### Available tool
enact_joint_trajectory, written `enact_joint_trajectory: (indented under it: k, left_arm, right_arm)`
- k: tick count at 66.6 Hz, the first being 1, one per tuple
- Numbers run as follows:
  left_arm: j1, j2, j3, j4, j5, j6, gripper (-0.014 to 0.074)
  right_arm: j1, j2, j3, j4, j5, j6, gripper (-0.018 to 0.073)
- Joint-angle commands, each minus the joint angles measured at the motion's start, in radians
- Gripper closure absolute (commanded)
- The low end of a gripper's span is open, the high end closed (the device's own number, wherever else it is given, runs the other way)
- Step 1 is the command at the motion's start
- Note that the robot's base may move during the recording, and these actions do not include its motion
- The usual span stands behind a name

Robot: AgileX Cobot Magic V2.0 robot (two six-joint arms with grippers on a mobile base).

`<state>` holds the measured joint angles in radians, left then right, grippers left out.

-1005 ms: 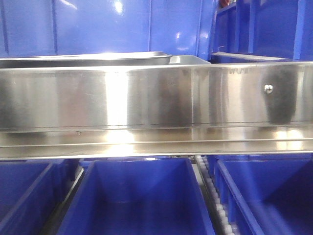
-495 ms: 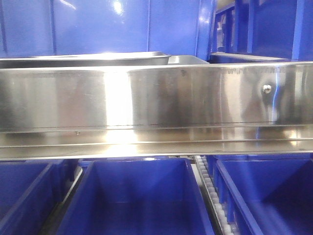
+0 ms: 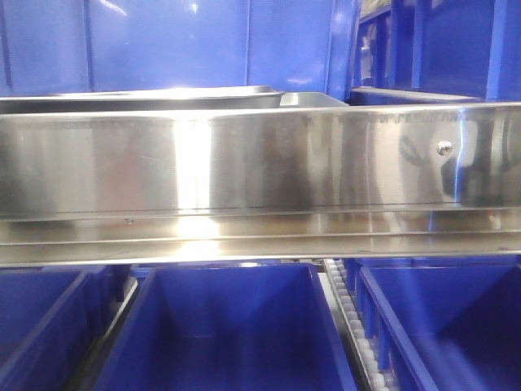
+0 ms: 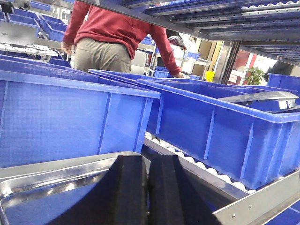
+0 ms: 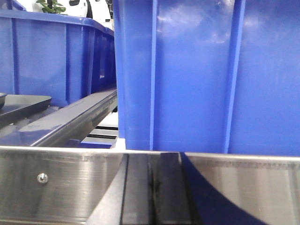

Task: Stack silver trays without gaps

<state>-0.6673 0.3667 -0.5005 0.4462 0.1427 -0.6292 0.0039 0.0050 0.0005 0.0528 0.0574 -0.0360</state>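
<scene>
Closely above silver tray (image 4: 56,180), left claw (image 4: 146,190) pressed together

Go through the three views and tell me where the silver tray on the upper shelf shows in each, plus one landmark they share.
Front view: silver tray at upper left, its rim peeking above the steel shelf rail.
Left wrist view: tray rim at bottom left, just behind the black jaws.
Right wrist view: no shiny tray can be told; only a dark flat edge at far left.
Shared landmark: the blue bins.
</scene>
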Motion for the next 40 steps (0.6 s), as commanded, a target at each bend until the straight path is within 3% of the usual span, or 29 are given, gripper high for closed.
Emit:
enact_joint_trajectory:
  k: [1, 31, 35, 40]
  left_arm:
    - [-0.005, -0.003, 0.001, 0.005, -0.018, 0.002, 0.0592]
    - [0.012, -0.014, 0.006, 0.035, -0.002, 0.015, 0.0592]
    - [0.046, -0.036, 0.015, -0.016, 0.001, 0.120, 0.0592]
    - [0.115, -0.066, 0.037, -0.138, -0.003, 0.340, 0.0592]
  right_arm:
    - [-0.003, -0.005, 0.000, 0.001, -0.013, -0.007, 0.0577]
    - [-0.003, -0.005, 0.000, 0.001, -0.013, -0.007, 0.0577]
    - [-0.003, -0.005, 0.000, 0.001, -0.013, -0.007, 0.0577]
    - [-0.003, -0.005, 0.000, 0.001, -0.013, -0.007, 0.0577]
